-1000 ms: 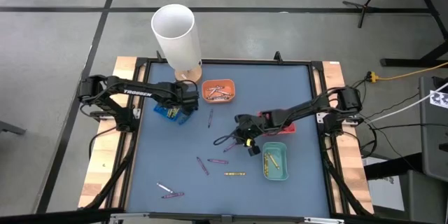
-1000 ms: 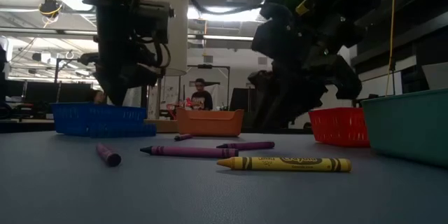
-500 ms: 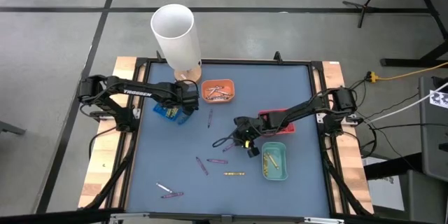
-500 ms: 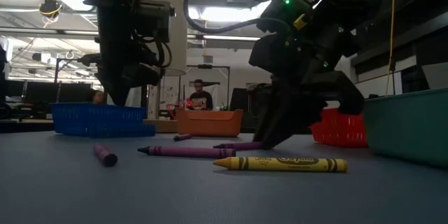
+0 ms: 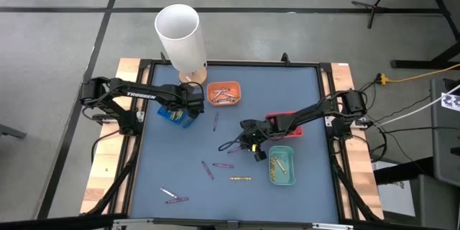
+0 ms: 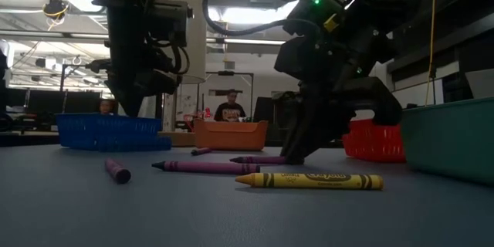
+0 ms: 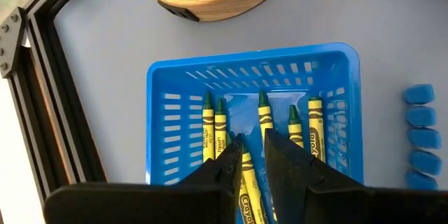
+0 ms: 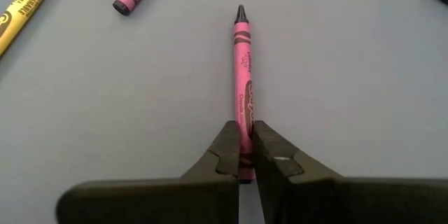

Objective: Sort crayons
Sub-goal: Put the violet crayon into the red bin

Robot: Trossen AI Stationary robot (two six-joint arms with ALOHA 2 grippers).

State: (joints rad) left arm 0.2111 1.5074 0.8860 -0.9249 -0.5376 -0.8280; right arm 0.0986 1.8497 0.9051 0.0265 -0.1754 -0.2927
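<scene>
From above I only make out my right gripper (image 5: 248, 142) low over the mat's middle, but its wrist camera shows the fingers clenched on the butt of a magenta crayon (image 8: 243, 77) lying flat on the table. My left gripper (image 7: 254, 155) hangs over the blue tray (image 7: 159, 84), and only its own camera shows the narrow gap between its fingers, holding nothing above the yellow crayons in that tray. The low view adds a loose yellow crayon (image 6: 311, 180) and purple ones (image 6: 204, 167) on the mat.

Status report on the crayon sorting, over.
Right gripper down on the table, jaws shut on a magenta wax crayon. Left gripper over the blue slotted plastic tray, gripping nothing. Nothing blocking.
</scene>
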